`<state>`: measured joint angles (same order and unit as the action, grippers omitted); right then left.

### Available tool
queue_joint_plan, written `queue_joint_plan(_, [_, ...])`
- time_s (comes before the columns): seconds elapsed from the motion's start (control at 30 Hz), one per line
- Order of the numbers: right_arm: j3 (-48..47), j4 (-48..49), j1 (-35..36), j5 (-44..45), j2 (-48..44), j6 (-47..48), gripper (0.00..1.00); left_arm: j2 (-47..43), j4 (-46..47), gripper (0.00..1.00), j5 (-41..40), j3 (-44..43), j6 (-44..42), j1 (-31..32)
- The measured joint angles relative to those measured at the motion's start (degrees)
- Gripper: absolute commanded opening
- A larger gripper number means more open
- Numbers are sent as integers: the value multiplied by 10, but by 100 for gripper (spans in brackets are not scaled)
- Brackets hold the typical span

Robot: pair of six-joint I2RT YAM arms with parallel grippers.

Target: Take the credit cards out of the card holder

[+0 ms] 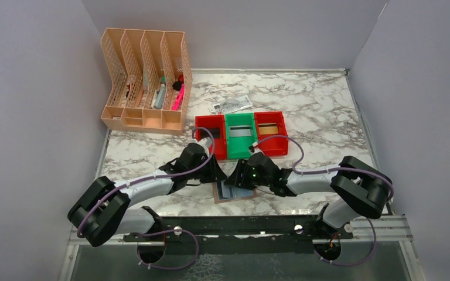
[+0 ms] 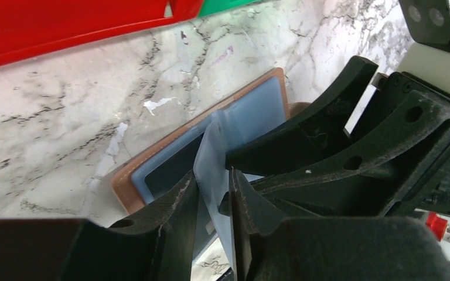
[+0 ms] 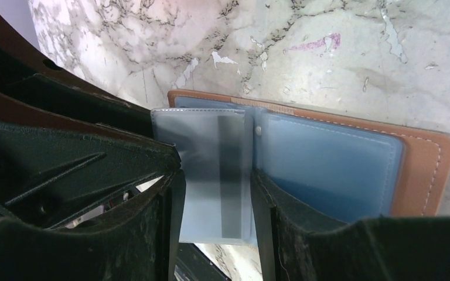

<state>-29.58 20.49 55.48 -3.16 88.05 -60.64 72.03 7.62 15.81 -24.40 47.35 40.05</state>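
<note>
The tan-brown card holder (image 1: 235,193) lies open on the marble near the front edge, its blue-grey panels up (image 3: 334,164). A clear inner sleeve (image 3: 211,170) stands up from its fold, with a grey credit card with a dark stripe (image 3: 229,175) inside. My left gripper (image 2: 211,175) is closing on that sleeve's edge (image 2: 214,158); it also shows in the top view (image 1: 215,174). My right gripper (image 3: 214,181) is open with its fingers on either side of the sleeve, meeting the left one over the holder (image 1: 243,175).
Three bins stand just behind the holder: a red one (image 1: 206,124) with a dark card, a green one (image 1: 239,122) with a grey card, a red one (image 1: 269,117) with a gold card. A crumpled note (image 1: 232,105) and a peach file rack (image 1: 146,79) sit further back.
</note>
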Motion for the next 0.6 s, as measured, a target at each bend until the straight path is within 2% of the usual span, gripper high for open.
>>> queue_joint_plan(0.13, [7, 2, -2, -9, -7, 1, 55, 0, 8, 19, 13, 0, 4, 4])
queue_joint_plan(0.33, [18, -9, -6, -32, -39, 24, 62, 0, 13, 18, 29, 0, 4, 7])
queue_joint_plan(0.6, [20, -80, -7, -28, -141, 58, 68, 14, 15, 19, 40, -1, 4, 10])
